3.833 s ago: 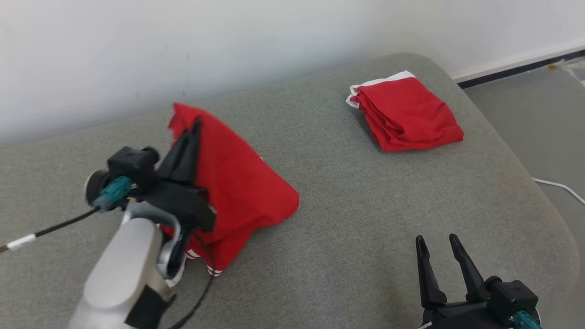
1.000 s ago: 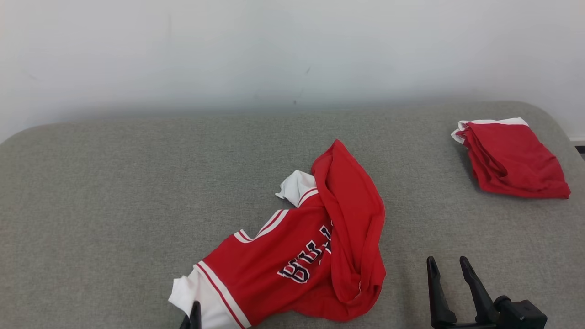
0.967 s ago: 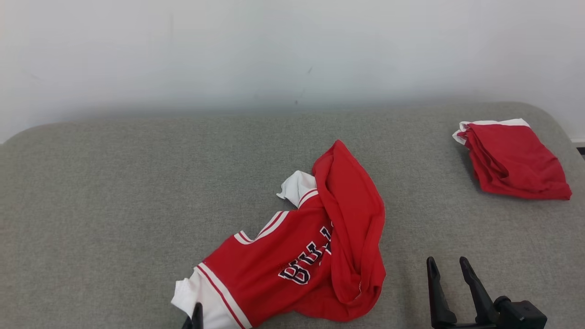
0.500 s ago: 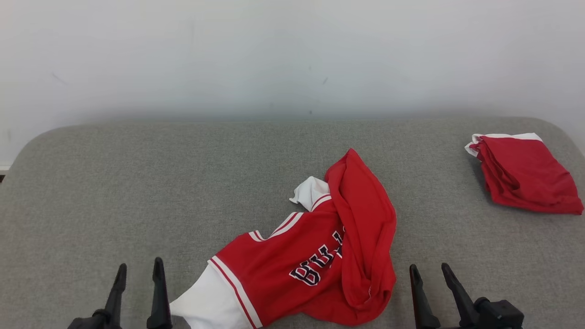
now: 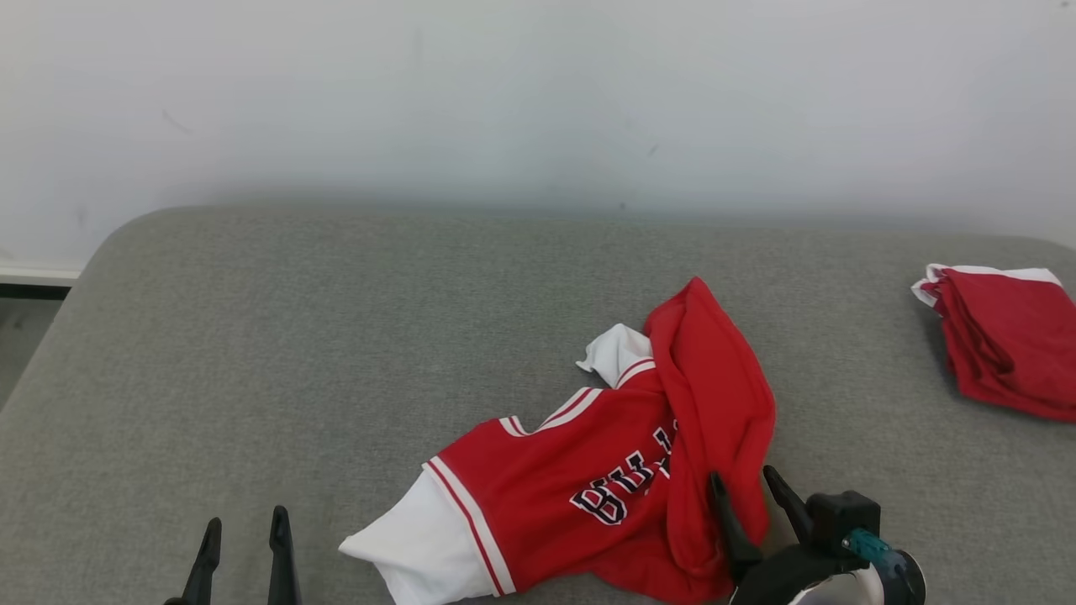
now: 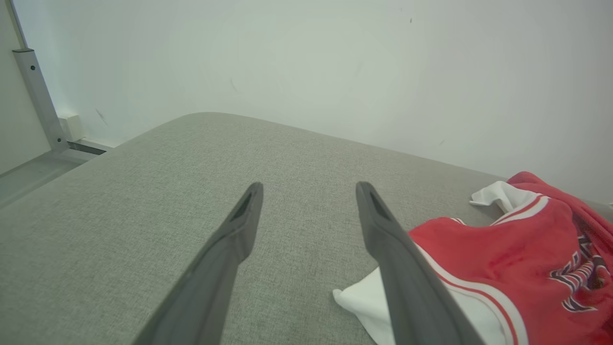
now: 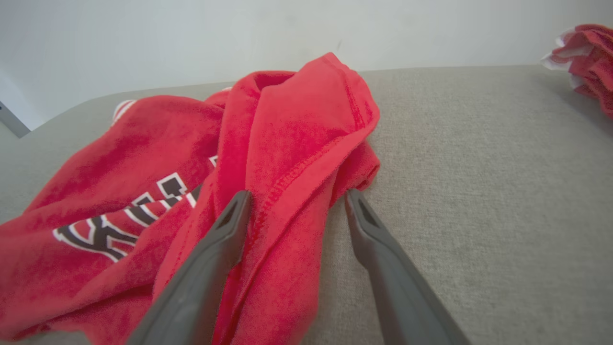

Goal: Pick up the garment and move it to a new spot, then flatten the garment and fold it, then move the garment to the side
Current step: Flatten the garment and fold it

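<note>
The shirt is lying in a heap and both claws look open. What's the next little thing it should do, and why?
Probably shut the right gripper on the red flap: its open jaws straddle that fold, which lies doubled over the lettering on the shirt and must be pulled aside to flatten it. The left gripper is open beside the white sleeve.

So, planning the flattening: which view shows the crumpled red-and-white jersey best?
Head view: nearly the whole crumpled red-and-white jersey lies spread on the grey cushion. Left wrist view catches its white sleeve and some lettering; right wrist view, its red fold up close.
</note>
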